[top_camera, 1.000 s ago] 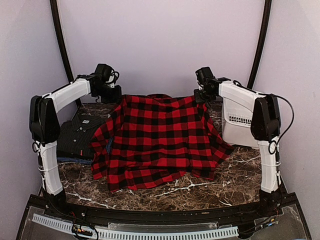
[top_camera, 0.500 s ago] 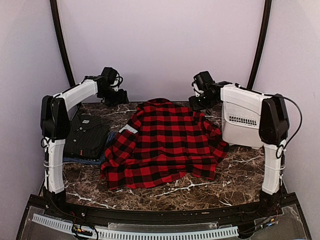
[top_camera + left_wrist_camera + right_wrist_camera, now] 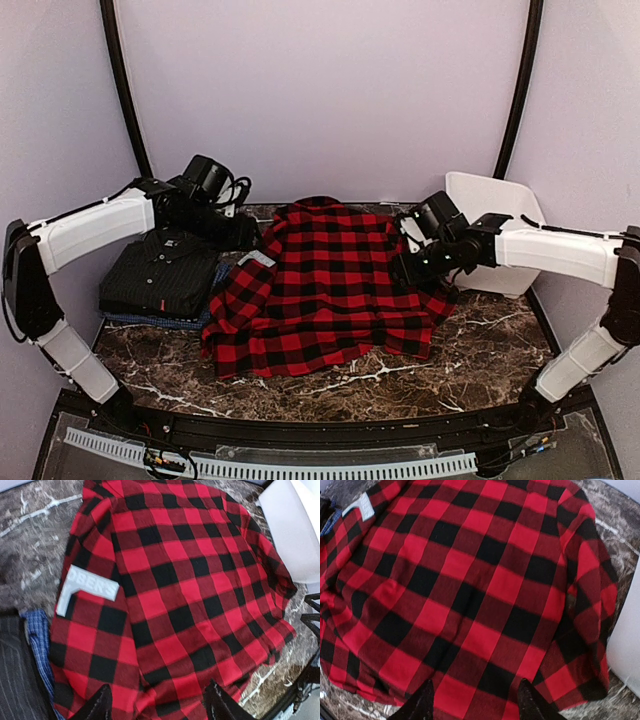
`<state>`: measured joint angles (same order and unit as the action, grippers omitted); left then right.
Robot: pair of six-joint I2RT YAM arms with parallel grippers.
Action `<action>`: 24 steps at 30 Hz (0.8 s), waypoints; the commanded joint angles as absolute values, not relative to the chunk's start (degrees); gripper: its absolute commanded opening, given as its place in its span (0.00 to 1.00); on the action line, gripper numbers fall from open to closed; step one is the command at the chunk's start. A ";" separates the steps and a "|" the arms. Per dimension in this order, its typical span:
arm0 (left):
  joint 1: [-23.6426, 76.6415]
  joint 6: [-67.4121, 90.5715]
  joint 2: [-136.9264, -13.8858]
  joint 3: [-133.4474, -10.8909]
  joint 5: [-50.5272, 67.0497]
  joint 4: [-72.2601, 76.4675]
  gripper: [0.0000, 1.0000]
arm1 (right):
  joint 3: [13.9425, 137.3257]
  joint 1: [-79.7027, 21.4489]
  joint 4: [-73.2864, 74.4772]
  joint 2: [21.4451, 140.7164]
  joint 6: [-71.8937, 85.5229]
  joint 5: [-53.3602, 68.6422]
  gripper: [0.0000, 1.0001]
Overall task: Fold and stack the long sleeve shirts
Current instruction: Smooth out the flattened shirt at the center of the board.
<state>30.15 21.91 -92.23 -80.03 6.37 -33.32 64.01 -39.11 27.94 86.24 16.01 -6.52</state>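
The red-and-black checked shirt (image 3: 330,290) lies spread back-up on the middle of the table, with a white lettered patch (image 3: 257,258) on its left sleeve. A folded black shirt (image 3: 165,275) rests at the left on a blue one (image 3: 150,320). My left gripper (image 3: 248,235) hovers open over the checked shirt's left shoulder. My right gripper (image 3: 405,270) hovers open over its right side. The left wrist view shows open jaws (image 3: 157,690) above the checked cloth (image 3: 190,580), empty, with the patch (image 3: 87,590) and blue shirt (image 3: 37,630) at the left. The right gripper (image 3: 475,685) is likewise empty above the cloth (image 3: 470,580).
A white plastic basket (image 3: 500,230) stands at the back right, close to the checked shirt's right sleeve and behind my right arm. Dark marble table (image 3: 400,385) shows in front of the shirt. Curved black posts and a purple wall close the back.
Both grippers opened and let go of the checked shirt's shoulders. The shirt dropped flat onto the table. Both arms then swung forward over its sides.
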 commanded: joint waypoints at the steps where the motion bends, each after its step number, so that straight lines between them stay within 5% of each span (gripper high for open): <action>1: 33.23 25.60 -83.93 -68.19 9.93 -31.27 0.58 | 55.97 -42.34 29.49 77.98 23.00 -3.69 0.49; 12: 46.46 33.63 -81.78 -54.33 17.29 -19.99 0.37 | 42.99 -47.73 28.12 69.21 33.12 2.87 0.20; 24: 52.38 33.27 -94.27 -54.70 15.92 -16.70 0.22 | 39.78 -51.81 18.29 78.76 37.00 0.39 0.18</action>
